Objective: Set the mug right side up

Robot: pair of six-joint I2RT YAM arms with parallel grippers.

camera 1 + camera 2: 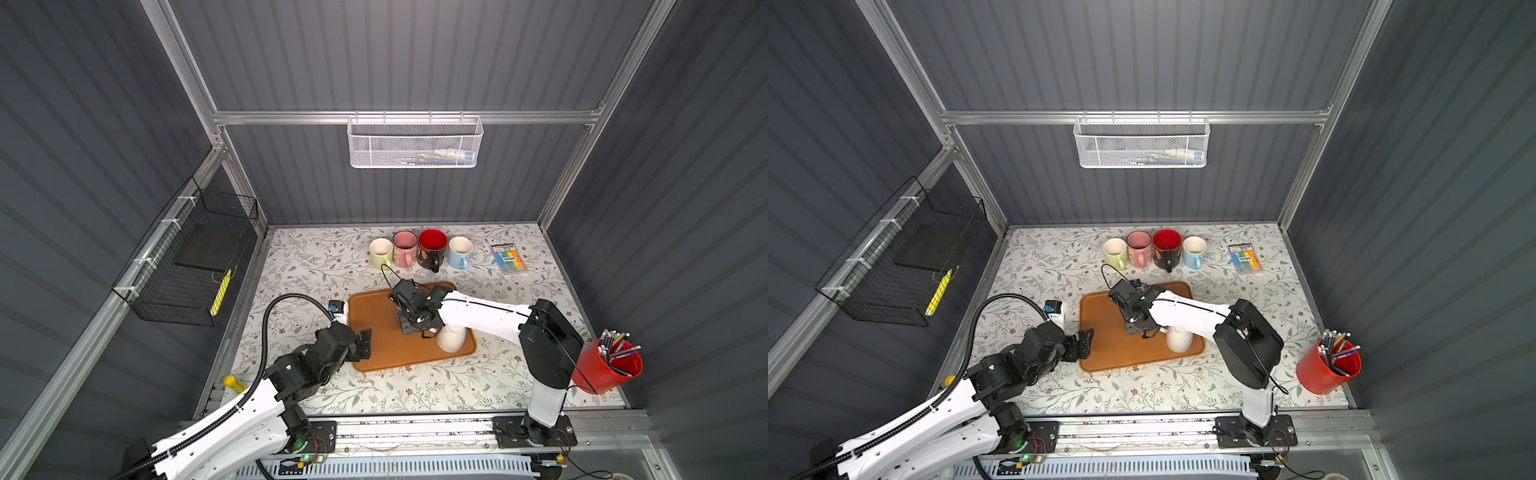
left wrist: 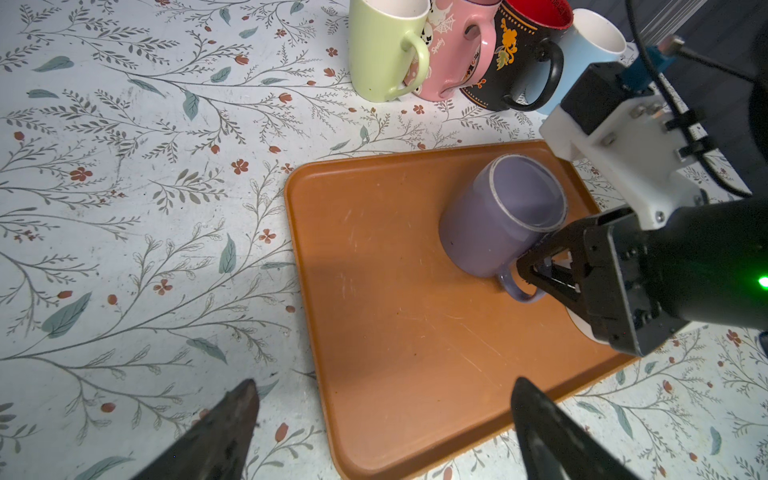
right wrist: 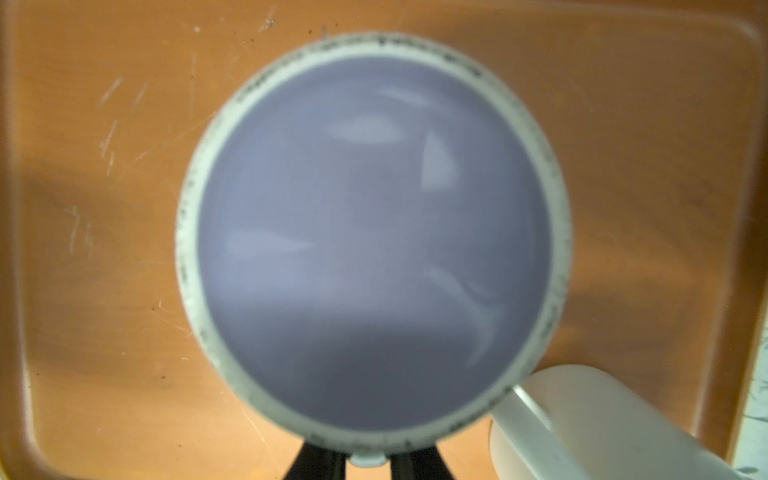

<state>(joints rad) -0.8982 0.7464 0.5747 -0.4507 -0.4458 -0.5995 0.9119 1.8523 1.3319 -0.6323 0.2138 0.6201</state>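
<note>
One purple mug (image 2: 494, 224) sits upside down approx mid-tray on the orange tray (image 2: 374, 332): mouth on the tray, pale-ringed base up. The base fills most of the right wrist view, blurred. The right gripper (image 2: 534, 270) is closed narrow on the mug's handle (image 2: 519, 293), a black finger each side of it. It reaches in from the right in both top views & covers most of the mug there. Just beside it, toward the tray's near-right corner, is a white mug (image 1: 451, 338); can't tell if the 2 touch. The left gripper (image 2: 384, 384) hangs spread wide over the tray's left edge, holding nothing, well apart from the purple mug. Tray lies on the floral table (image 1: 316, 266). Along the table's back edge, 4 upright mugs in a row: green mug (image 1: 381, 252), pink mug (image 1: 405, 248), black mug (image 1: 432, 247) w/ red inside, blue mug (image 1: 459, 251). Right of them is a pack of markers (image 1: 509, 258); at the near-right corner a red cup (image 1: 594, 374) full of pens. White mesh basket (image 1: 413, 143) on the back wall, black wire basket (image 1: 191, 257) on the left wall.
</note>
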